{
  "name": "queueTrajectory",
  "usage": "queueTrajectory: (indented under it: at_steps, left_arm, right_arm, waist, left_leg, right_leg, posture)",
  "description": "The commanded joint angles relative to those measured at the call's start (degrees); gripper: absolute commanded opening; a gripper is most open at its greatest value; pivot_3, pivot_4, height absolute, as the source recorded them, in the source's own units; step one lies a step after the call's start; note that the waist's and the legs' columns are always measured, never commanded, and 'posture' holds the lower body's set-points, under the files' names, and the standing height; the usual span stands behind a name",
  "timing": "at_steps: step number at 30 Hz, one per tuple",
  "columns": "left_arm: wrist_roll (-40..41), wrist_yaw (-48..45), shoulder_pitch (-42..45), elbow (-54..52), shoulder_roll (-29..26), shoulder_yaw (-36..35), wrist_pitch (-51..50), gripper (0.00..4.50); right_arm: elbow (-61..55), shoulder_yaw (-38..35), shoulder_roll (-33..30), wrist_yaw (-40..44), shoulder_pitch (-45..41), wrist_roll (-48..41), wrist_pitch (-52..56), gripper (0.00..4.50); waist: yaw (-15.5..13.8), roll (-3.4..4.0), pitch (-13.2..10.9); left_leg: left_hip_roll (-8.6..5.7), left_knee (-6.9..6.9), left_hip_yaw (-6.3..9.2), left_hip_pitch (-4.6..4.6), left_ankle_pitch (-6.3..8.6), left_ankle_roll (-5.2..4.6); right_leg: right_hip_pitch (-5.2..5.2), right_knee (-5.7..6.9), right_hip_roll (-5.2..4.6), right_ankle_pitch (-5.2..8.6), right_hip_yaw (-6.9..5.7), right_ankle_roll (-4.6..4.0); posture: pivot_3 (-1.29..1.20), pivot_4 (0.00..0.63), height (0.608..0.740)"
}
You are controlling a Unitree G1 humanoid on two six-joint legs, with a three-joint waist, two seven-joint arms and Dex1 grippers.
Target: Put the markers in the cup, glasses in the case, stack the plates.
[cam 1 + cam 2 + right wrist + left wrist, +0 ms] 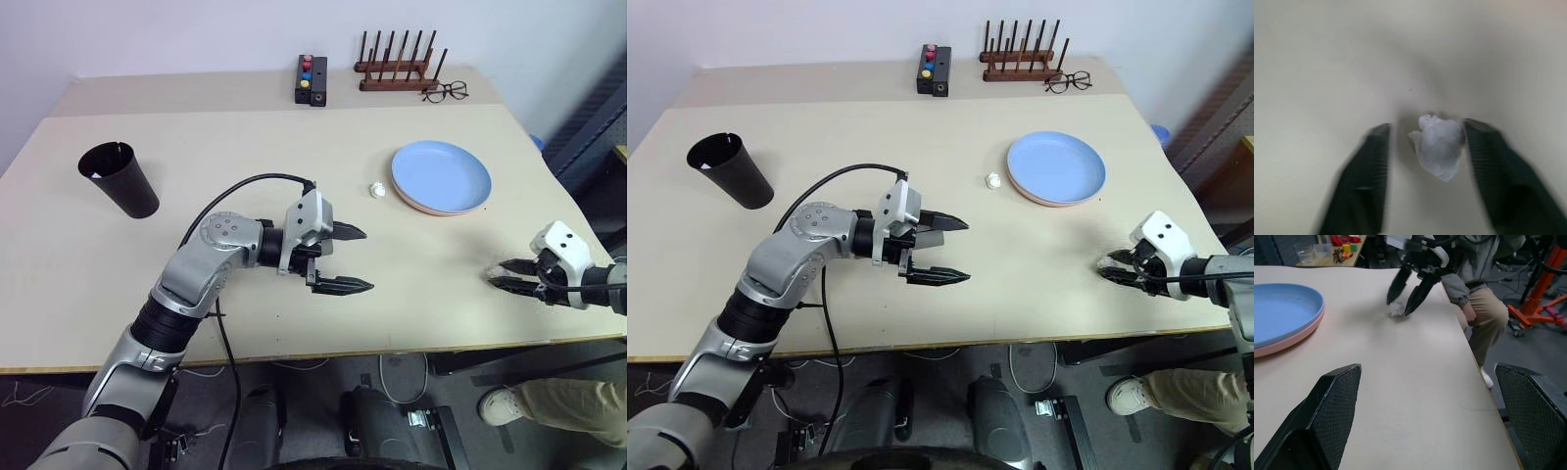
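My left gripper hangs nearest, above the middle of the table, its two black fingers spread wide with nothing between them. Ahead of its tips, out by the table's right edge, my right gripper points down at the surface with a small crumpled white wad sitting between its fingers; one finger looks to touch the wad and the other stands a little off it, so the jaws are partly closed around it and I cannot tell whether they grip it. Beyond the space between my two grippers lie the plates, light blue on top of salmon pink, with a second small white scrap just beside their rim. The cup stands well off behind my left arm, toward the table's left side. At the far edge sit a button box, a wooden rack and wire-framed spectacles. A person's leg shows beside the table near my right gripper.
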State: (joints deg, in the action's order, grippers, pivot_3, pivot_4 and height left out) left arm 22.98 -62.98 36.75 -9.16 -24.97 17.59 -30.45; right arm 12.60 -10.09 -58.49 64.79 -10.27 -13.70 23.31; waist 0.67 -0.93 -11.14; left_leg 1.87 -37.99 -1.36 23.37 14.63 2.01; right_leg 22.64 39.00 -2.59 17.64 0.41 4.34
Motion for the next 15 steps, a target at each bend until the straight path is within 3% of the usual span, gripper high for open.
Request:
queueTrajectory:
  at_steps: [1,10,15]
  left_arm:
    - [-0.11,0.46,1.43,-2.08,-0.41,-1.12,0.41,4.50]
    - [-0.45,1.67,1.28,-1.76,-0.55,-1.19,1.08,4.50]
    - [-0.65,2.52,1.17,-1.58,-0.24,-1.32,1.34,4.50]
  right_arm:
    - [-1.26,-0.30,-0.35,0.17,-0.78,-0.54,0.25,0.02]
    - [-1.75,-0.72,0.87,-2.22,-4.48,-0.51,-2.11,0.02]
    - [-0.16,-2.56,4.49,-4.88,-13.32,-2.76,-5.94,0.02]
  waist:
    - [0.00,0.00,0.00]
    - [0.10,0.00,0.00]
    - [0.19,0.00,0.00]
  left_leg:
    - [0.00,0.00,0.00,0.00,0.00,0.00]
    - [0.00,0.00,0.00,0.00,0.00,0.00]
    - [0.01,0.01,-0.02,0.00,0.00,0.00]
  right_leg:
    - [0.00,0.00,0.00,0.00,0.00,0.00]
    - [0.00,0.00,0.00,0.00,0.00,0.00]
    - [0.04,0.01,0.04,0.00,0.05,0.00]
  posture:
    - [0.00,0.150,0.740]
    - [0.00,0.150,0.740]
    - [0.00,0.150,0.740]
